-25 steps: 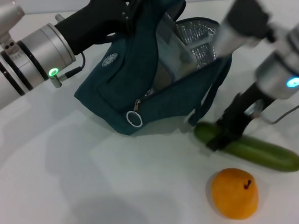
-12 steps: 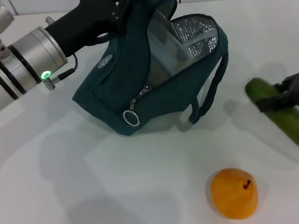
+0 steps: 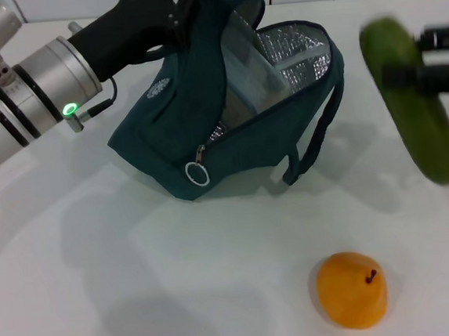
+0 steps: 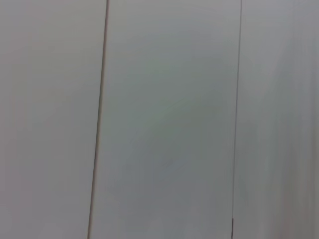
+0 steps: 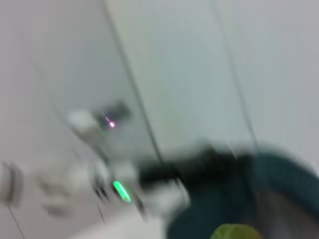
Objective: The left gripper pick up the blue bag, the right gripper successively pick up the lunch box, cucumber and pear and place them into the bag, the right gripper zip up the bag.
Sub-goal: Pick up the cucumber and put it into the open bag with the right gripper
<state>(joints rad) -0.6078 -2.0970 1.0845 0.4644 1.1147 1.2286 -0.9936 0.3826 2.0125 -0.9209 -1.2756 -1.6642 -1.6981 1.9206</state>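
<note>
- Lifted off the table since a moment ago, the cucumber [image 3: 411, 97] now hangs in the air at three o'clock, tilted, clamped near its upper end by the right gripper [image 3: 405, 70], whose fingers close across it.
- Nearest, at five o'clock, the pear [image 3: 352, 290] sits alone on the table [image 3: 142, 301], apparently next in line.
- At centre, the blue bag [image 3: 205, 130] leans with its mouth gaping toward the cucumber, foil lining showing; the lunch box [image 3: 252, 75] appears already inside.
- At eleven o'clock, the left gripper [image 3: 172, 3] pinches the bag's top, fingers closed on the fabric, seemingly to hold the opening up for loading.
- Zipper ring [image 3: 198, 174] dangles undone at the front.
</note>
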